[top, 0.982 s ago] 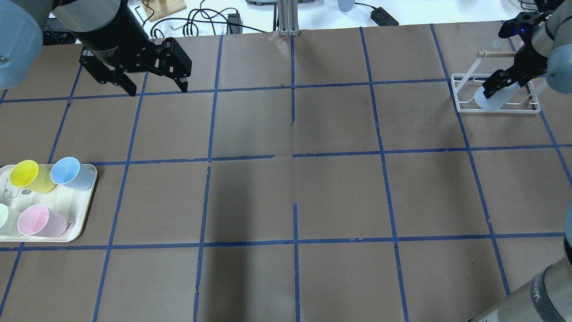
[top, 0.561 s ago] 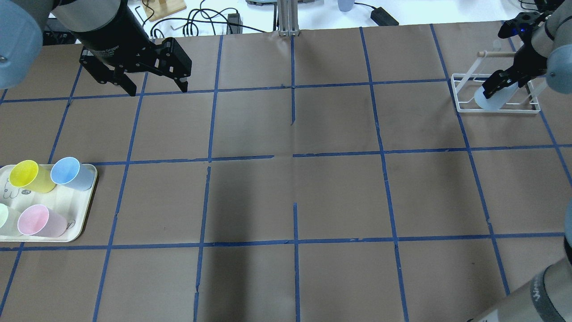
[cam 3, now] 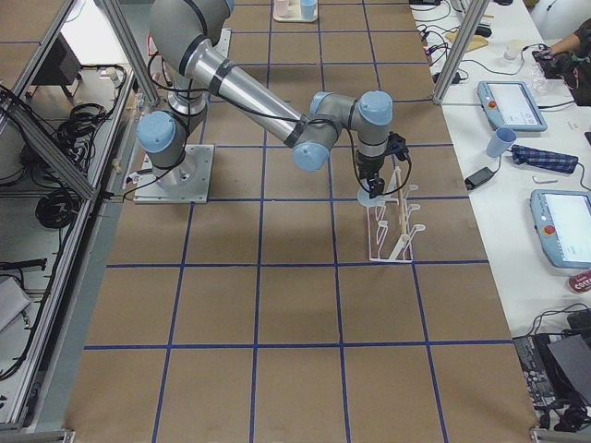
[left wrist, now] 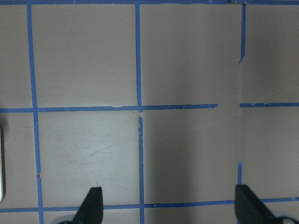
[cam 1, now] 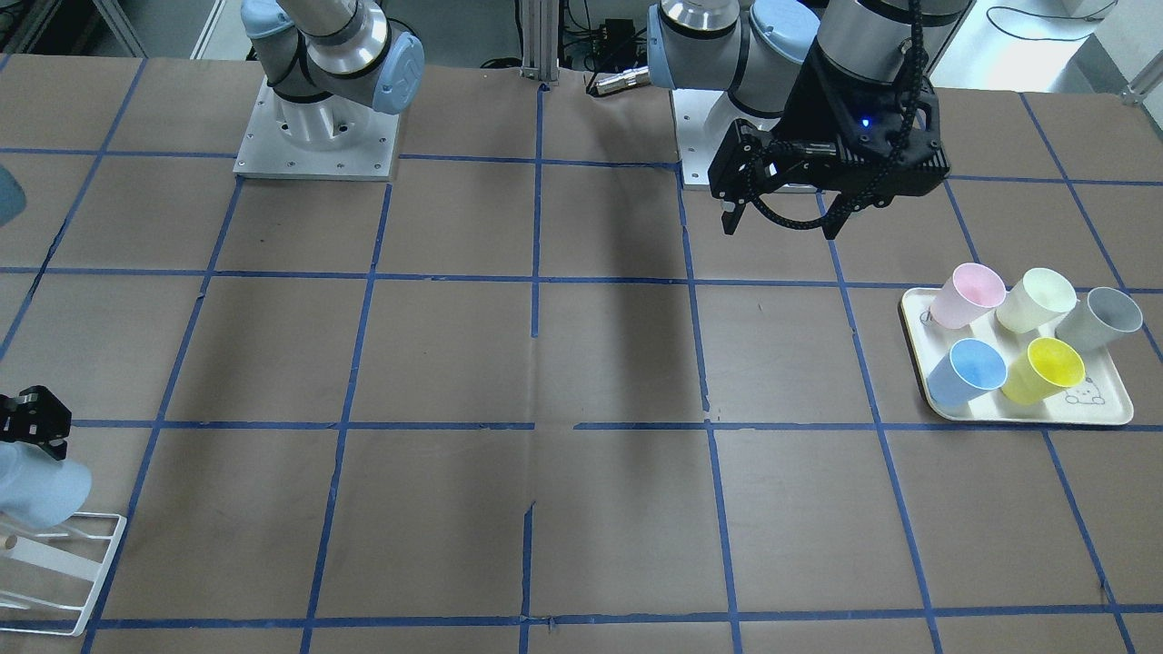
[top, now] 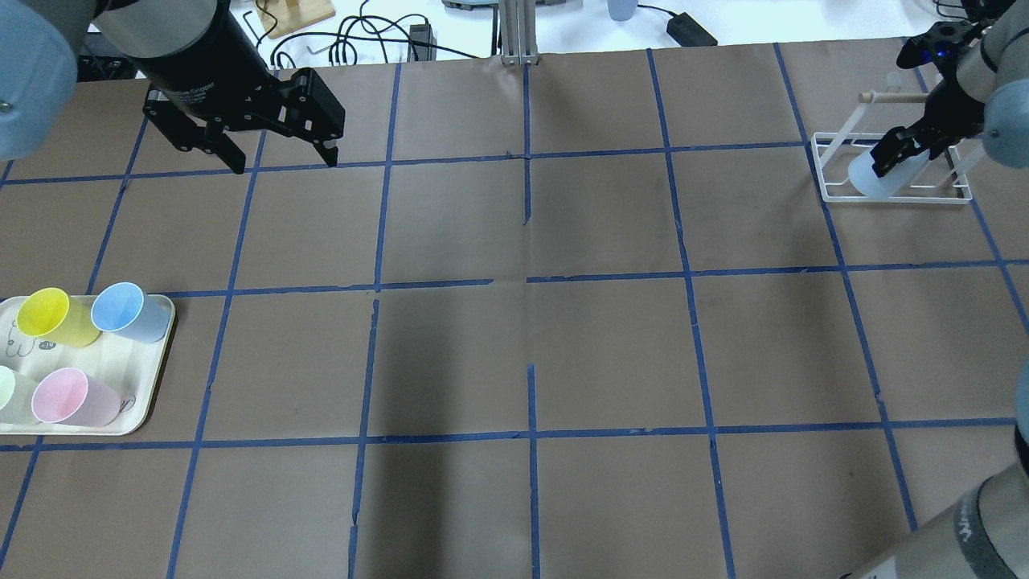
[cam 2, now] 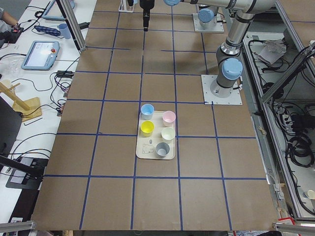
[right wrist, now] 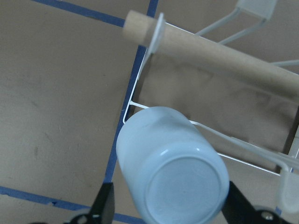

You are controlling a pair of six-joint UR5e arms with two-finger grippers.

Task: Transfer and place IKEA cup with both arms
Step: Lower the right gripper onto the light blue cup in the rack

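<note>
The IKEA cup (top: 867,172), a pale light-blue tumbler, lies tilted in the white wire rack (top: 900,202) at the table's far right. My right gripper (top: 894,153) is closing on the cup. In the right wrist view the cup's base (right wrist: 173,177) faces the camera, with a finger (right wrist: 105,205) on each side. The front-facing view shows the cup (cam 1: 41,490) below that gripper (cam 1: 32,425). My left gripper (top: 281,167) is open and empty, held above the far left of the table (cam 1: 778,229). In the left wrist view (left wrist: 169,207) only bare table is under it.
A cream tray (top: 153,402) at the near left holds another blue cup (top: 120,310), a yellow cup (top: 48,315), a pink cup (top: 68,398), a pale green cup and a grey cup (cam 1: 1101,316). The rack has a wooden dowel (top: 892,97) across its top. Blue tape lines grid the brown table.
My right gripper has begun to close on the cup, and the cup has moved a little in the rack. The left arm has not moved.
</note>
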